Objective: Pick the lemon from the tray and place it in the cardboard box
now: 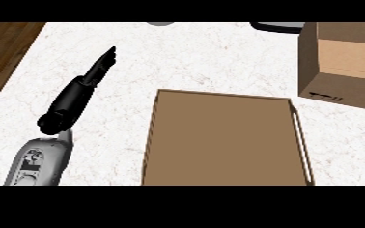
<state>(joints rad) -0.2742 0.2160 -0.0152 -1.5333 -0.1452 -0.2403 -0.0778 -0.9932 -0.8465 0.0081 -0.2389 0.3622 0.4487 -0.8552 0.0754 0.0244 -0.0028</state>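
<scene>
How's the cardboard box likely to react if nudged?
The cardboard box looks open and thin-walled, so it is probably light and apt to slide on the smooth counter. Its walls may flex; a push near the rim could tip it.

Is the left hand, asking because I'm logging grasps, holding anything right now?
No, the left hand is over the counter left of the tray, fingers straight, with nothing in it.

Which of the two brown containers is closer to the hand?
The flat tray in the middle; the taller cardboard box stands at the far right, farther from the left hand.
</scene>
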